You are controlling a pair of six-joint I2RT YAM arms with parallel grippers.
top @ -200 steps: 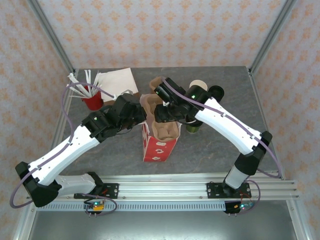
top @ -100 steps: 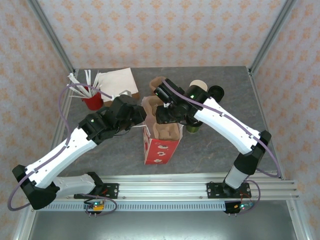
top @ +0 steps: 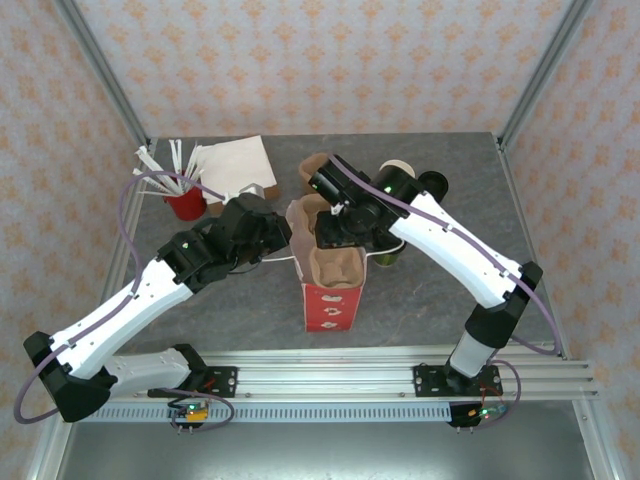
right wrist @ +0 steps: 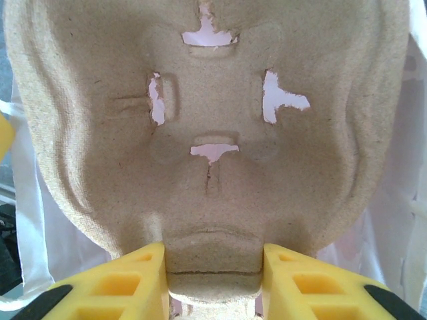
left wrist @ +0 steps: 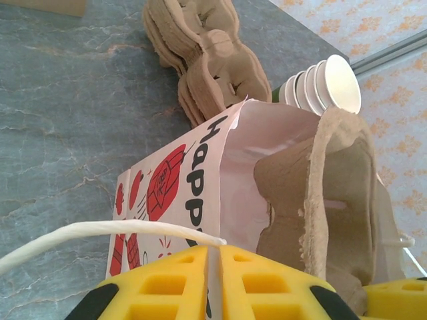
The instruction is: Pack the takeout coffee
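Pulp carrier (right wrist: 213, 133): was gripped at its middle by the right fingers (right wrist: 133, 277) and sat partly inside the paper bag (top: 328, 300).
Paper bag: stood on the grey counter (top: 400, 320) with its mouth open.
Left fingers (left wrist: 177, 283): were closed together, pinching the bag's white cord handle (left wrist: 100, 232).
Takeout coffee (top: 389, 258): stood on the counter outside the bag, just beside it towards the right arm's side and partly hidden under that arm.

white paper bag with red drawings (left wrist: 170, 200), black hand-lettered "HAPP" running down its side in the left wrist view, rest of the word hidden, red print on the same bag (top: 328, 308) too small to read from the top camera
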